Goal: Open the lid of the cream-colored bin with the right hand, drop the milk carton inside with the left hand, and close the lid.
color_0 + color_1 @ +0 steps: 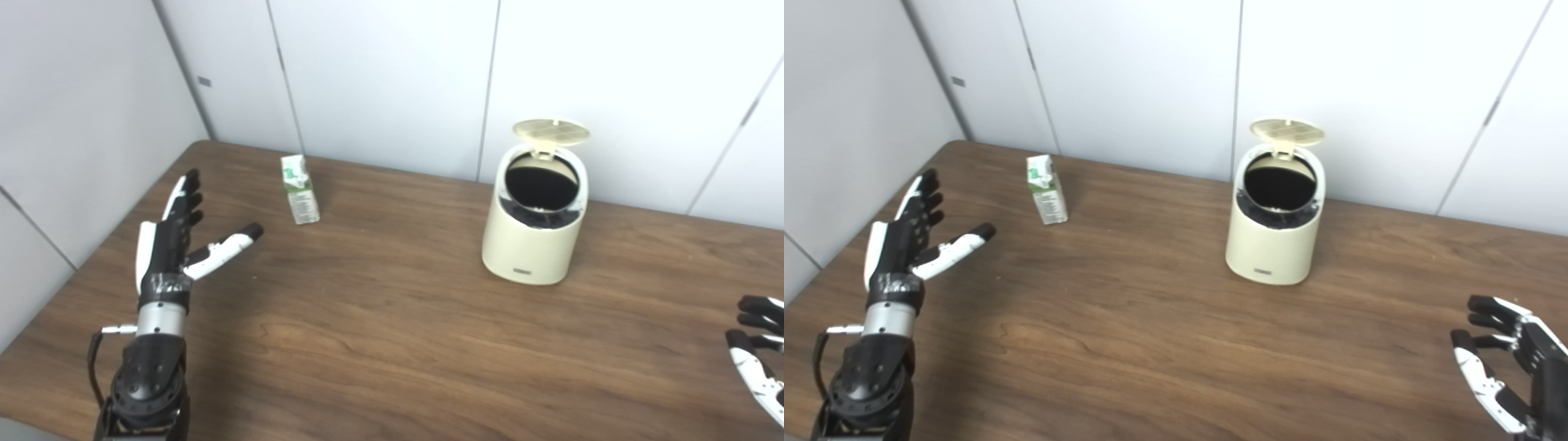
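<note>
The cream-colored bin (534,236) stands upright on the wooden table (380,331), toward the far edge and somewhat right of the middle, with a small dark label low on its front wall. Its lid (550,131) is swung up on the rear hinge and stands raised above the back of the rim, leaving the round mouth uncovered and the dark inside showing. The milk carton (299,188), white with green print, stands upright near the far left corner of the table, well apart from the bin and touching nothing else. The left hand (177,236) hovers above the left side of the table, near the carton but clear of it, its fingers (187,196) stretched out toward the far edge and the thumb spread sideways toward the carton; it is open and holds nothing. The right hand (1510,361) sits low near the right end of the near edge, well apart from the bin, with its fingers loosely curled and separated, also empty. Behind the table rise plain white wall panels (392,79).
</note>
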Robot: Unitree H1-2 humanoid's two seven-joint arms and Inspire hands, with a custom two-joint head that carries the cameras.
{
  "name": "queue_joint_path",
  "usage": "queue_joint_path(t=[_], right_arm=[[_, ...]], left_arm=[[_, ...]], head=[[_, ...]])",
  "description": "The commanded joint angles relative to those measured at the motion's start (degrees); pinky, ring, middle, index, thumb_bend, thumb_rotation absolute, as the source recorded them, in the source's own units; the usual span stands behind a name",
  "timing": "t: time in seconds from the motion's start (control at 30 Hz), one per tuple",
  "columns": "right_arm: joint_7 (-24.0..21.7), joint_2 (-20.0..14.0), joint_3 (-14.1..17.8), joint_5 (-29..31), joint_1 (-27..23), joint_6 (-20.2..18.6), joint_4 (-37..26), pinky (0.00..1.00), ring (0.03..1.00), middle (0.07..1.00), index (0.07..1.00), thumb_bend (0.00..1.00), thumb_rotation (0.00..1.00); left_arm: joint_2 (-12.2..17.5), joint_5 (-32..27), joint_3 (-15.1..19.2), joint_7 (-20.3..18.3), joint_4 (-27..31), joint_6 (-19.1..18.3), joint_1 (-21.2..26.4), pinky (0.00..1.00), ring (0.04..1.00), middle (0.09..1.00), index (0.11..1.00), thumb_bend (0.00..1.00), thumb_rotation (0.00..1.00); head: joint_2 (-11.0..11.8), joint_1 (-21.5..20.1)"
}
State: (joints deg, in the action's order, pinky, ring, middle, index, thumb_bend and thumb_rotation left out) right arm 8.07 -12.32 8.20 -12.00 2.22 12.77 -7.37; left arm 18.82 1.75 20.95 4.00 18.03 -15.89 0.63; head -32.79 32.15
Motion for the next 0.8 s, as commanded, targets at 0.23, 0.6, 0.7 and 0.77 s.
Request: queue_joint_path(t=[0.23,0.6,0.7,0.77], right_arm=[[0.0,-2.6,1.8,1.3,-2.7,5.6,2.3,0.46,0.596,0.652,0.615,0.29,0.51],[-1.0,-3.0,2.0,2.0,-2.7,6.0,3.2,0.46,0.597,0.649,0.618,0.26,0.45],[-0.9,-3.1,2.0,1.5,-2.6,6.8,3.8,0.46,0.6,0.65,0.618,0.29,0.49],[-1.0,-3.3,2.0,1.8,-2.8,8.3,5.0,0.47,0.602,0.651,0.619,0.31,0.52]], left_arm=[[-1.0,-0.9,-0.5,0.7,0.0,-8.1,6.2,0.87,0.959,0.963,0.991,1.0,0.33],[5.4,-10.6,2.5,-5.9,-9.2,-10.4,14.6,0.91,0.913,0.911,0.921,1.0,0.2],[6.8,-13.2,3.7,-6.5,-12.3,-10.5,16.0,0.94,0.914,0.894,0.898,1.0,0.23],[7.4,-13.4,3.5,-6.5,-13.7,-10.7,16.6,0.93,0.916,0.898,0.899,1.0,0.25]], head=[[2.3,6.1],[3.2,6.7],[3.3,6.5],[3.3,6.5]])
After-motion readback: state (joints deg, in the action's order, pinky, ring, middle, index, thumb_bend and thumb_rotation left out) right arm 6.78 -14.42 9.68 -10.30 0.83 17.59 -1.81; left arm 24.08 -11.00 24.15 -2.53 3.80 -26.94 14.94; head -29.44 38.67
